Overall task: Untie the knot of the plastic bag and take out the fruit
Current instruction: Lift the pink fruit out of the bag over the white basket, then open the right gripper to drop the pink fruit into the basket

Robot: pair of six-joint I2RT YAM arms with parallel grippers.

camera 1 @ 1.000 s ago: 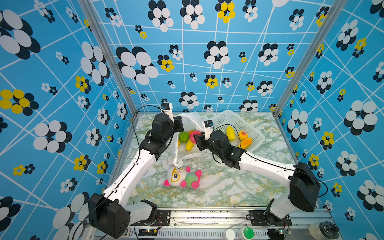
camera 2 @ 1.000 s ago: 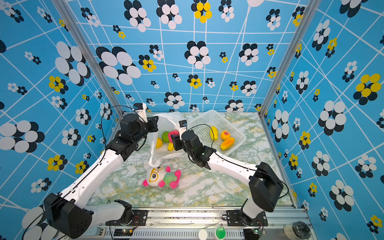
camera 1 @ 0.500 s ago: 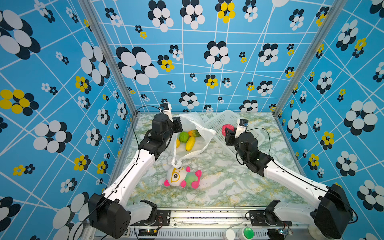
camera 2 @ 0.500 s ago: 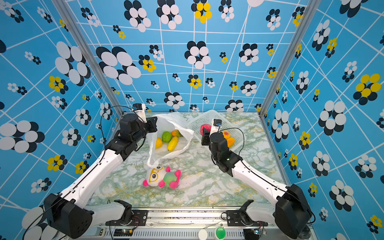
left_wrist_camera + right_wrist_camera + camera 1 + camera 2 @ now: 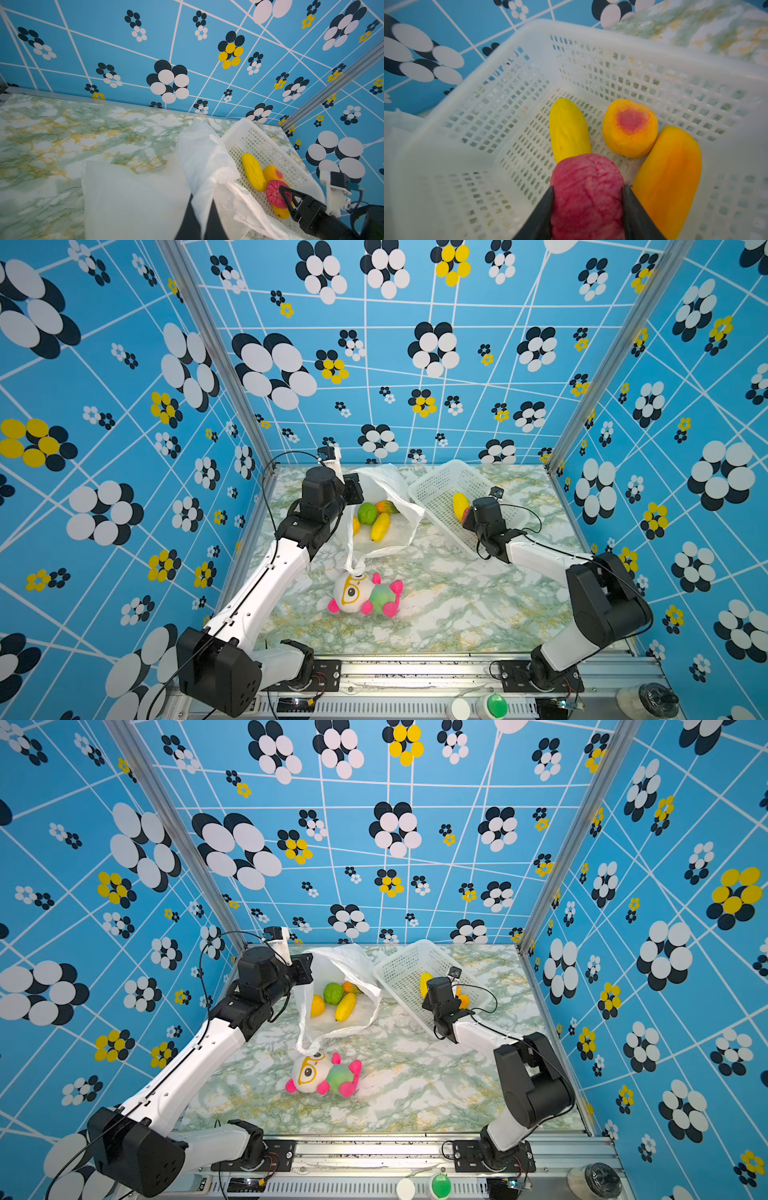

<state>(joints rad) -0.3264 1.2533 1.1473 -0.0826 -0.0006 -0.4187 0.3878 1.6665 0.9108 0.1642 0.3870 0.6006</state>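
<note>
Where blue walls (image 5: 374, 344) enclose, marbled tabletop (image 5: 457, 605), plastic bag (image 5: 388, 485)

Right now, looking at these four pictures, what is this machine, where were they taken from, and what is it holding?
It is two robot arms mounted at a marble-patterned table. Two pictures look down from overhead; the other two come from a camera on each wrist. The left gripper is shut on the thin white plastic bag, holding its mouth open; green and yellow toy fruits lie inside. The right gripper holds a pink-red fruit over the white basket, where three yellow and orange fruits lie. A plush doll lies in front.
</note>
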